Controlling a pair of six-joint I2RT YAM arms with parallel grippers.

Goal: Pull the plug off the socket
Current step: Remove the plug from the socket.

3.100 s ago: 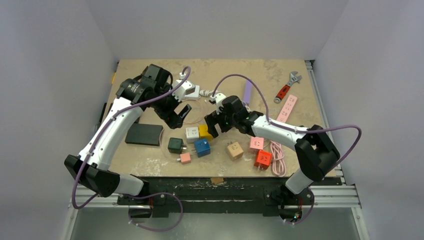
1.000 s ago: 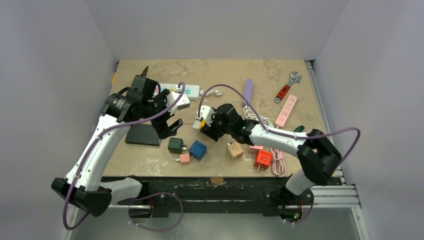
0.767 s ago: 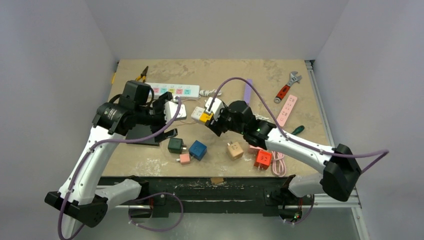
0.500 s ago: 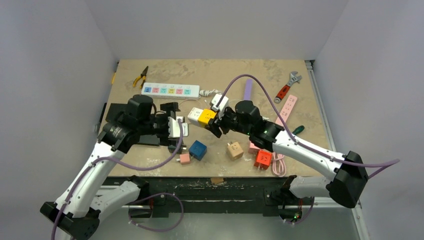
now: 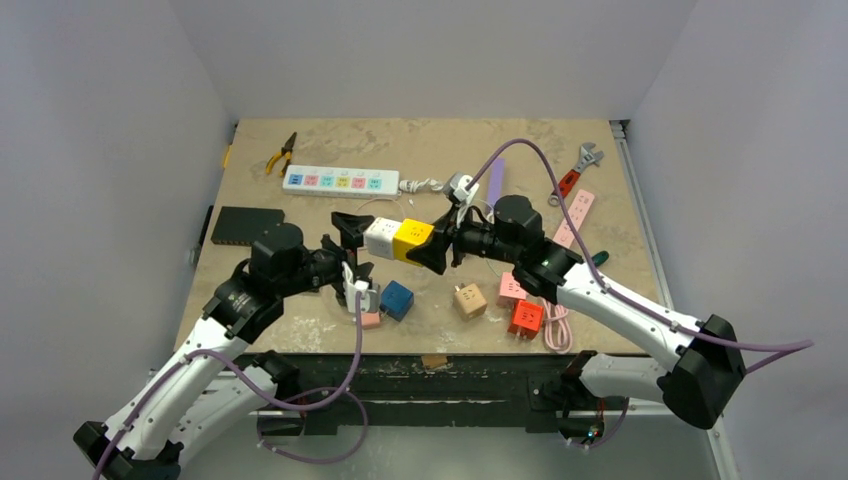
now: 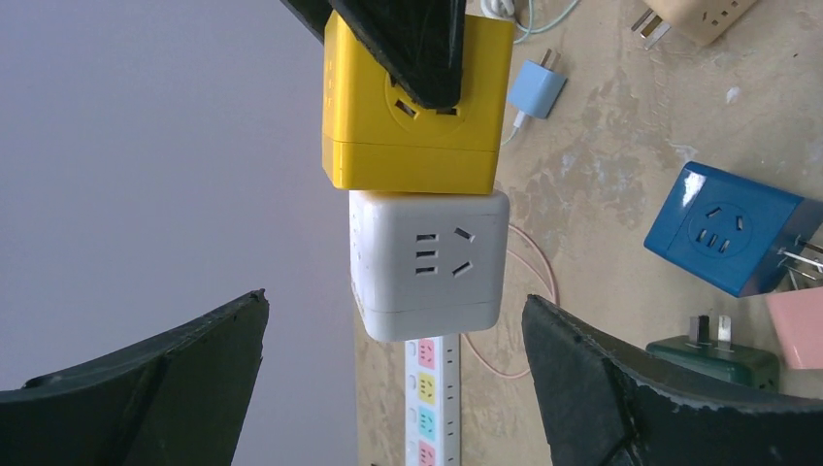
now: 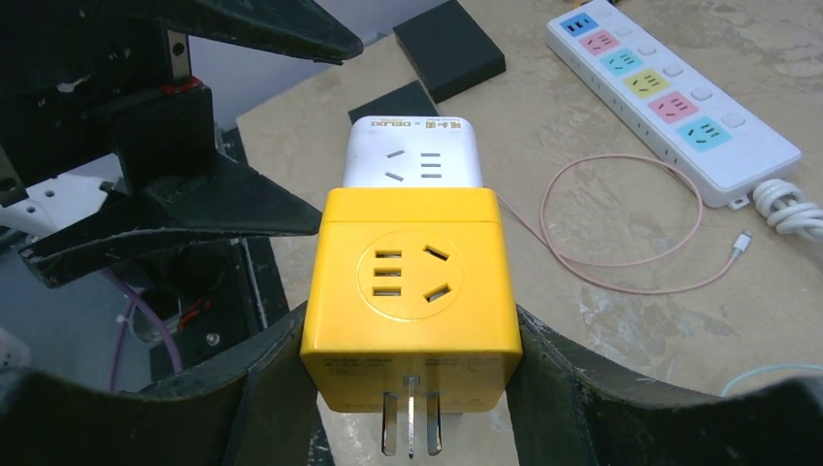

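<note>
A yellow cube socket (image 5: 413, 238) and a white cube plug (image 5: 381, 236) hang joined end to end above the table. My right gripper (image 5: 428, 252) is shut on the yellow cube's (image 7: 412, 282) sides, its own prongs pointing back at the wrist. The white cube (image 7: 412, 155) sticks out from its far face. My left gripper (image 5: 352, 248) faces the white cube (image 6: 427, 262) from the left, open wide. Its fingers (image 6: 582, 379) stand either side of the cube's end without touching it. The yellow cube (image 6: 417, 107) lies beyond.
On the table lie a white power strip (image 5: 340, 181), pliers (image 5: 281, 152), a wrench (image 5: 574, 172), a black box (image 5: 243, 224) and a pink strip (image 5: 573, 215). Below the grippers sit loose cubes: blue (image 5: 397, 298), tan (image 5: 467, 300), orange (image 5: 524, 317).
The right gripper lifted the joined cubes off the table and carried them up. The left gripper moved little and turned, still open, to face the white cube.
</note>
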